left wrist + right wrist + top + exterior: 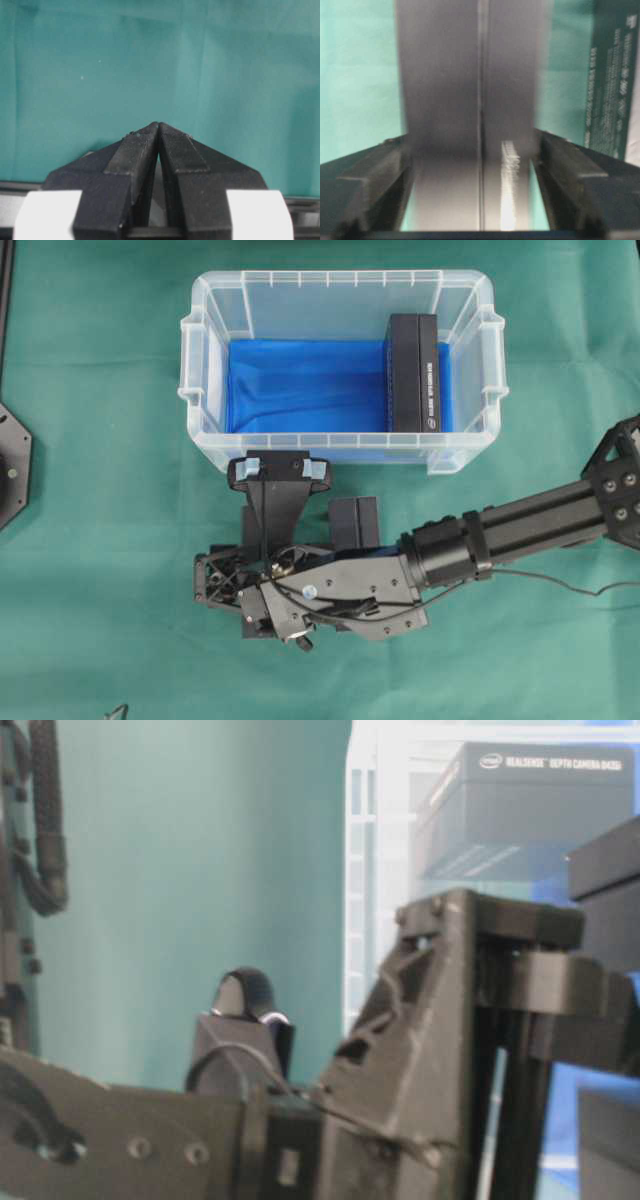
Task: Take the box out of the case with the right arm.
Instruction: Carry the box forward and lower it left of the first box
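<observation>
The case (205,390) is a clear bin with a blue lining, at the back of the green cloth. One black box (413,372) stands inside it by the right wall, and its lettered face (530,810) shows through the plastic. My right gripper (278,475) is outside the case, just in front of its near wall. In the right wrist view the right gripper (472,139) is open. A second black box (470,100) is between its fingers, with a strip of green cloth showing on each side. My left gripper (158,125) is shut over bare cloth, holding nothing.
A further black box (355,523) is on the cloth right of the gripper, partly under the forearm (520,525); its lettered side (612,75) shows in the wrist view. The forearm comes in from the right edge. A black base plate (12,465) sits at the left edge.
</observation>
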Available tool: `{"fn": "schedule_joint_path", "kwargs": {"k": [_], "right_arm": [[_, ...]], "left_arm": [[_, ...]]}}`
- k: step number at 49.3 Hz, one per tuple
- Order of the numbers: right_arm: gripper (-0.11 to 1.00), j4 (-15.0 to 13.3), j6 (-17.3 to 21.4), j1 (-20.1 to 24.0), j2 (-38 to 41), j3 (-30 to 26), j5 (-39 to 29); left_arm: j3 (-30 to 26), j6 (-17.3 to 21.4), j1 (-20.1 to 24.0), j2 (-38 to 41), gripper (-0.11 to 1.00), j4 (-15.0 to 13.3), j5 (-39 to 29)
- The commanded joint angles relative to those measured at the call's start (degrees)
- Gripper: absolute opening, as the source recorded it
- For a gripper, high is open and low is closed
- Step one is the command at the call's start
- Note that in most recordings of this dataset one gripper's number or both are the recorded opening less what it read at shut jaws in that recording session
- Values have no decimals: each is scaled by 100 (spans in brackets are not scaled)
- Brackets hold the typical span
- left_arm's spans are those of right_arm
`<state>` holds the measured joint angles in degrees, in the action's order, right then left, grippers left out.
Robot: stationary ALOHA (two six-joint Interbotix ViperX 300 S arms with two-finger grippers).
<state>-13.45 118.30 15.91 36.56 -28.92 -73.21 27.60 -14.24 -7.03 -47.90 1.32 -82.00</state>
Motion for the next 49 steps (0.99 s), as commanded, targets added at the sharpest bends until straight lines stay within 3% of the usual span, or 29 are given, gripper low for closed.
{"fn": "schedule_joint_path", "kwargs": {"k": [1,17,34,49], "right_arm": [[91,-18,0,35,-176,-62,18],[91,-88,0,35,-272,-70,-97],[91,-694,-158,35,-932,-334,-1011],[91,-677,-466,0,-1011,-422,-1107]], "left_arm": [[-62,-9,-9,0,2,0,18],[-62,-9,-9,0,2,0,18],[-62,-9,-9,18,2,0,9],[-62,-9,-9,18,2,0,18]]}}
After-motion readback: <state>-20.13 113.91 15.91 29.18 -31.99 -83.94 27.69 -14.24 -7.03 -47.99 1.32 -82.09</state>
